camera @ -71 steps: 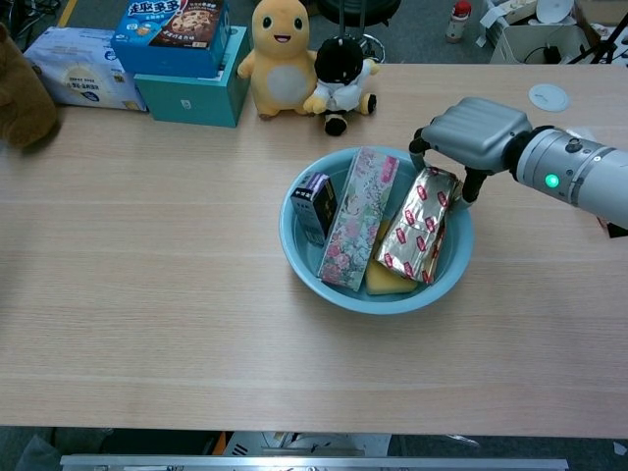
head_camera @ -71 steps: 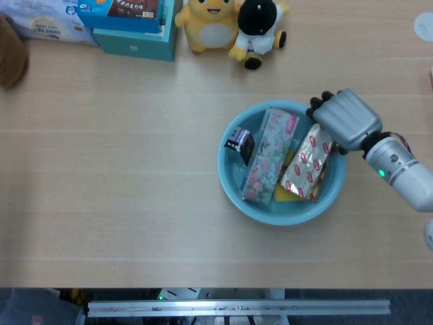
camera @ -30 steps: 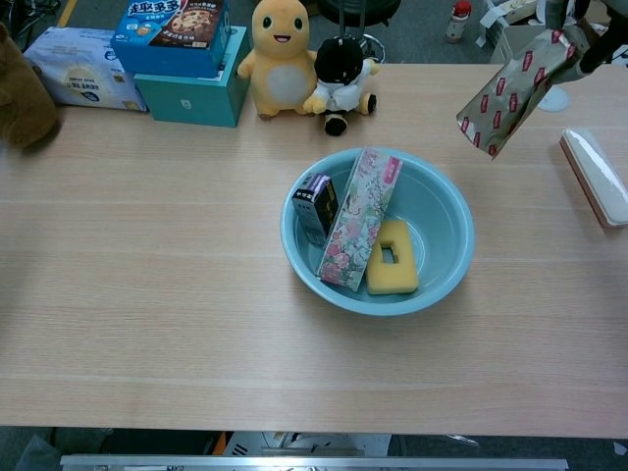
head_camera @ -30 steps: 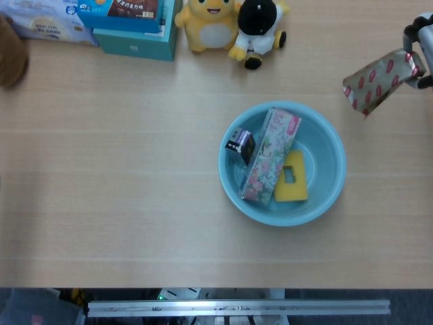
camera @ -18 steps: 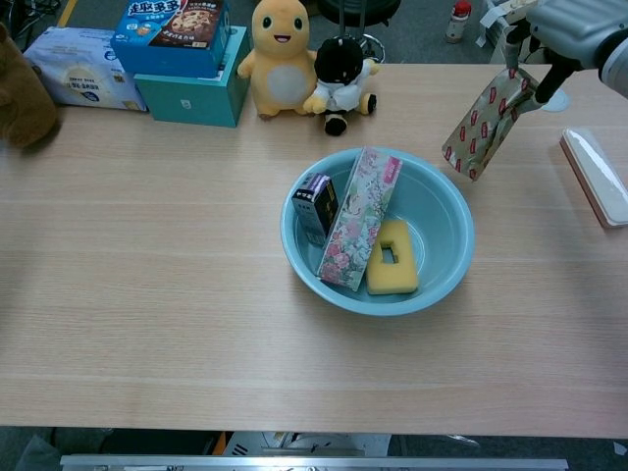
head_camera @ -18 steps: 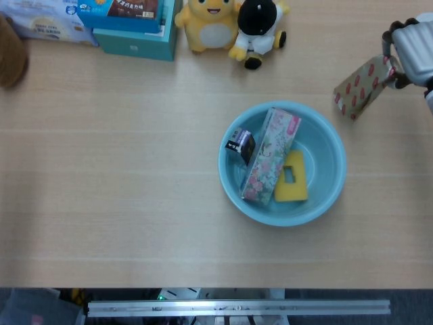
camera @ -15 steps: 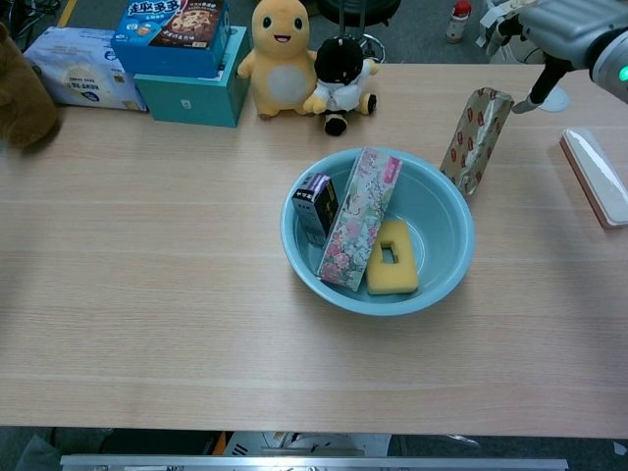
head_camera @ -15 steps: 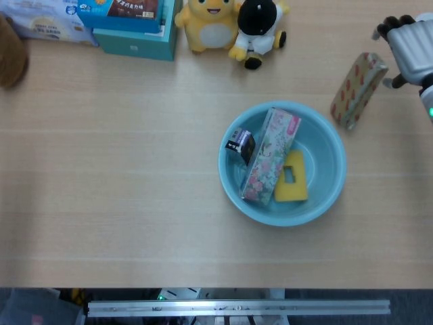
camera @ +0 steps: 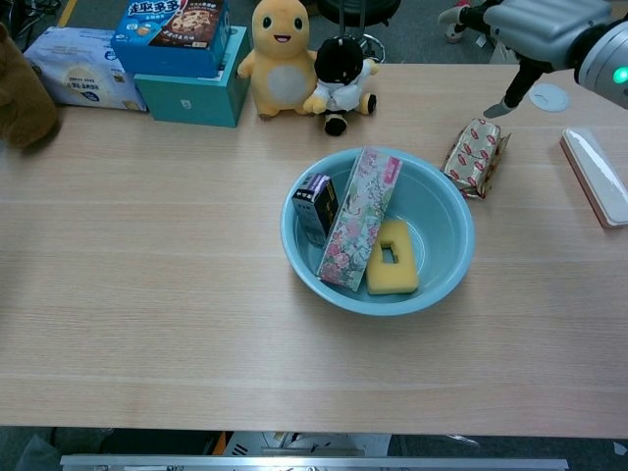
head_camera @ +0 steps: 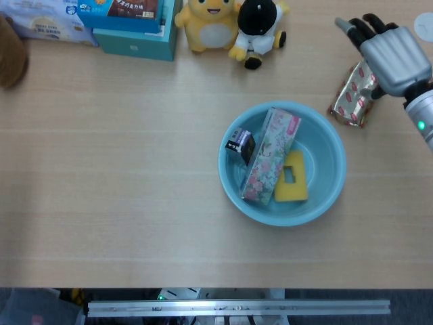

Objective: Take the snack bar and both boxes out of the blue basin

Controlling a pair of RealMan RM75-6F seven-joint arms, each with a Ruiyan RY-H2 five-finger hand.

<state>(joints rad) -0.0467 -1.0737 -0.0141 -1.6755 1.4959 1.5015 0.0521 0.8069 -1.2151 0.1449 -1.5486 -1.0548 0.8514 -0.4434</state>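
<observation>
- The right robot hand [head_camera: 394,55] covers the far end of the gold red-dotted box [head_camera: 350,99] in the head view; its arm runs off the right edge.
- In the chest view the right robot hand [camera: 535,22] is cut by the top edge.
- The left robot hand shows in neither view.
- The flowered box [camera: 357,218] hides part of the yellow sponge [camera: 391,257] and the blue basin [camera: 442,201] floor beneath it.
- Print on the small dark box [camera: 315,207] is too small to read.
- A brown furry thing [camera: 22,96] left of the basin is cut by the edge.
</observation>
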